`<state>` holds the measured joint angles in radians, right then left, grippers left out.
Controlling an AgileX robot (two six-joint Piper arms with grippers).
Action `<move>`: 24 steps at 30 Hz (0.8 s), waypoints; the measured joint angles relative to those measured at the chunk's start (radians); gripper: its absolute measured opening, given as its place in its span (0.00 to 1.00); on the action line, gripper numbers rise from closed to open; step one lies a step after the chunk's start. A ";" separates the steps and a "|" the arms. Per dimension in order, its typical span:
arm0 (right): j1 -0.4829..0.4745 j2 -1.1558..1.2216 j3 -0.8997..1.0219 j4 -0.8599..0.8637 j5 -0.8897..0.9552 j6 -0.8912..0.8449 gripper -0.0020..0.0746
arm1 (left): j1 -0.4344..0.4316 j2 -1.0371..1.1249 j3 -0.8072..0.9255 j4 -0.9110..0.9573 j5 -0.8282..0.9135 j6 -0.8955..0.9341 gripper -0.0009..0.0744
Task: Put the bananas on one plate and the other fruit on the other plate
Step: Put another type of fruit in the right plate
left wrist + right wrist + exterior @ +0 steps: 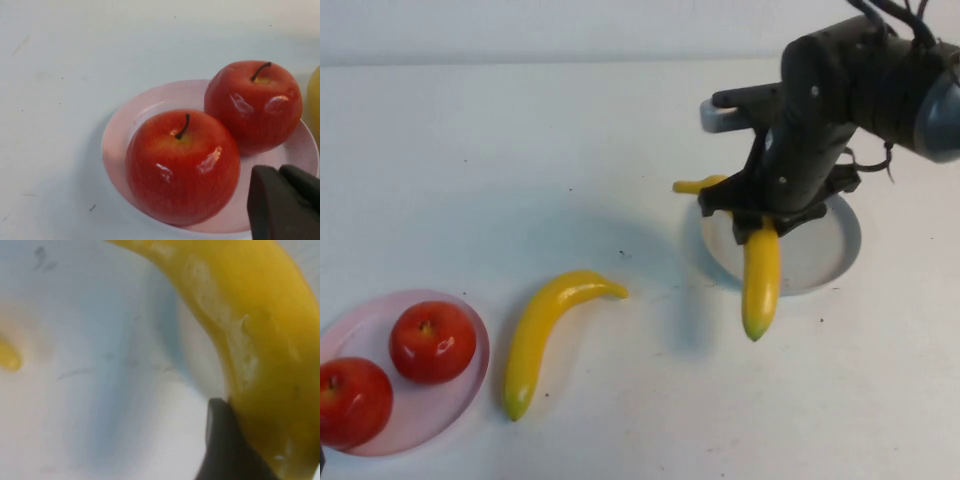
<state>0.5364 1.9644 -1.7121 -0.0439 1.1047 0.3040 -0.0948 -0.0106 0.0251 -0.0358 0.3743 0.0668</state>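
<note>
My right gripper (760, 222) is shut on a yellow banana (761, 275) and holds it over the near-left rim of the grey-blue plate (825, 250). The banana's greenish tip hangs out past the rim toward me. In the right wrist view a dark finger (222, 440) presses against that banana (260, 340). The second banana (545, 325) lies on the table left of centre. Two red apples (432, 340) (350, 400) sit on the pale pink plate (430, 415) at the near left. My left gripper (280, 172) hovers shut and empty beside the apples (182, 165) (252, 102) over the pink plate (120, 130).
The white table runs back to a pale wall. The right arm's dark body (840, 90) rises over the far right of the table. A yellow edge of the lying banana (315, 100) shows beside the pink plate in the left wrist view.
</note>
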 joint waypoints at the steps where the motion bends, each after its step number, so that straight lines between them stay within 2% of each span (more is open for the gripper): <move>1: -0.030 0.008 -0.009 -0.003 -0.006 0.000 0.43 | 0.000 0.000 0.000 0.000 0.000 0.000 0.01; 5: -0.119 0.077 -0.073 -0.010 -0.021 0.000 0.43 | 0.000 0.000 0.000 0.000 0.000 0.000 0.01; 9: -0.168 0.156 -0.169 -0.002 -0.008 -0.013 0.43 | 0.000 0.000 0.000 0.000 0.000 0.000 0.01; 17: -0.210 0.273 -0.330 0.007 0.099 -0.038 0.43 | 0.000 0.000 0.000 0.000 0.000 0.000 0.01; 24: -0.237 0.316 -0.358 0.012 0.120 -0.041 0.43 | 0.000 0.000 0.000 0.000 0.000 0.000 0.01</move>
<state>0.2992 2.2809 -2.0699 -0.0318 1.2243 0.2634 -0.0948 -0.0106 0.0251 -0.0358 0.3743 0.0668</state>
